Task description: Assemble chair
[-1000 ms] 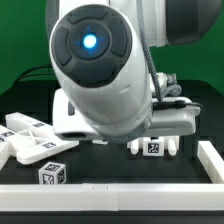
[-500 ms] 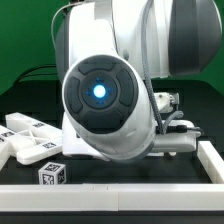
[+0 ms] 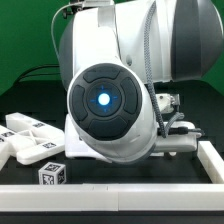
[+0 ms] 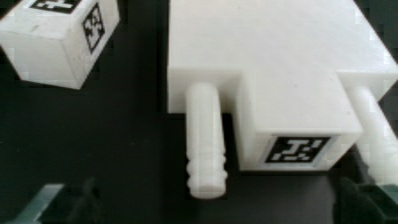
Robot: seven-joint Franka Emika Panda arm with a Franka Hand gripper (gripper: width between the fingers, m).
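Observation:
In the wrist view a chunky white chair piece (image 4: 267, 70) lies on the black table. It carries a square marker tag (image 4: 295, 150), and a round white peg (image 4: 201, 140) sticks out beside the tag. A second white tagged block (image 4: 54, 45) lies apart from it. My gripper (image 4: 214, 203) is open. Its dark fingertips (image 4: 43, 205) stand wide apart on either side of the peg end and touch nothing. In the exterior view the arm (image 3: 110, 100) hides the gripper and this piece.
In the exterior view, flat white tagged chair pieces (image 3: 25, 140) lie piled at the left, with a small tagged cube (image 3: 52, 173) in front of them. A white raised border (image 3: 212, 160) runs along the table's right and front edges.
The arm has swung down and away from the camera. It now covers the tagged piece that showed below it one second ago. The loose pieces at the left have not moved.

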